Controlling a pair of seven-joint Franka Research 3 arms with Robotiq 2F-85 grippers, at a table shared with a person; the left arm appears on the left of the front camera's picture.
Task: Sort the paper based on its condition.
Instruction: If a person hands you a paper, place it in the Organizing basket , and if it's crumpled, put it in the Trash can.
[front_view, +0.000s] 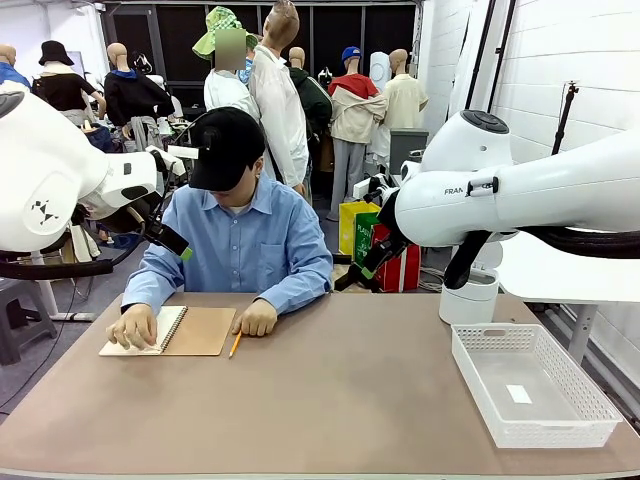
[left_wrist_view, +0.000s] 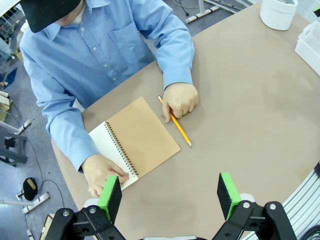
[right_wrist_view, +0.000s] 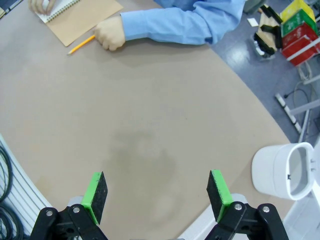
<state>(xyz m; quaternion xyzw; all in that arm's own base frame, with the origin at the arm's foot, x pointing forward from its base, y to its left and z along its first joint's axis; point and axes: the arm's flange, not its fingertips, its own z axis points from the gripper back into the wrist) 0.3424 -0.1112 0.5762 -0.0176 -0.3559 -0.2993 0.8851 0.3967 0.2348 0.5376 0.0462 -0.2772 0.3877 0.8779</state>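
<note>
Front view: sorting looks barely begun. The white mesh basket (front_view: 535, 382) at the near right of the desk (front_view: 330, 400) holds only a small white slip. The paper (front_view: 140, 335) is still bound in the notebook (front_view: 170, 331) at the far left, under the person's hand (front_view: 133, 325). Both arms hang raised above the desk.

Left wrist view: the left hand (left_wrist_view: 170, 196) hovers over the notebook, pads apart, holding nothing. A pencil (left_wrist_view: 176, 123) lies beside it.

Right wrist view: the right hand (right_wrist_view: 157, 195) hangs over bare desk, pads wide apart, empty, a white bin (right_wrist_view: 282, 171) off to its side.
</note>
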